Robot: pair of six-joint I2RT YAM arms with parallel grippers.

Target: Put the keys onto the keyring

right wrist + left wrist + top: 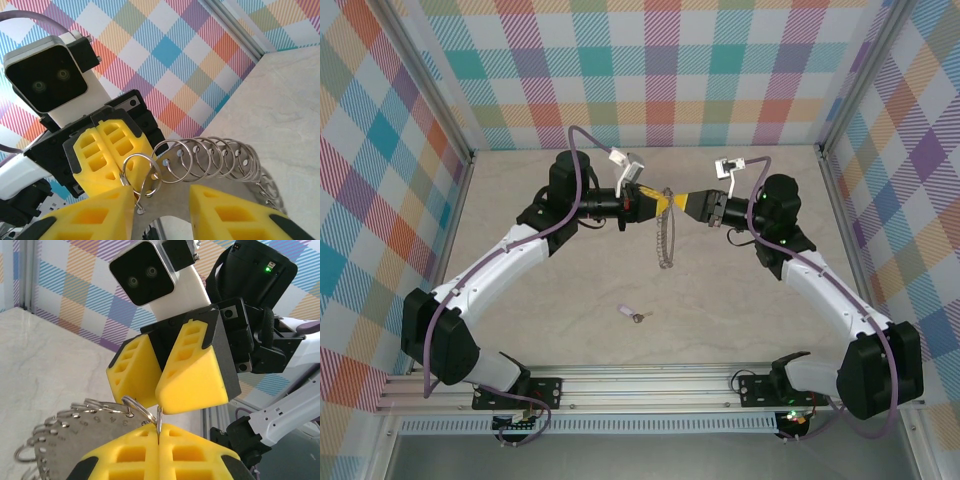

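Left gripper (pixel 158 432) clamped shut on top edge of keyring (pixel 666 242). Right gripper (pixel 162 200) faces it, jaws partly apart, narrow gap straddling keyring's small top loop. Keyring hangs down from left gripper. Keys (pixel 633 313) lie on worktop (pixel 750 300), well apart from keyring, toward arm bases, slightly left.

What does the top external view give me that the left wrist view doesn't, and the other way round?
Top external: the keys lying on the table, apart from the keyring. Left wrist: the left gripper with jaws shut on the ring's wire. Both: the keyring held up between left gripper and right gripper.
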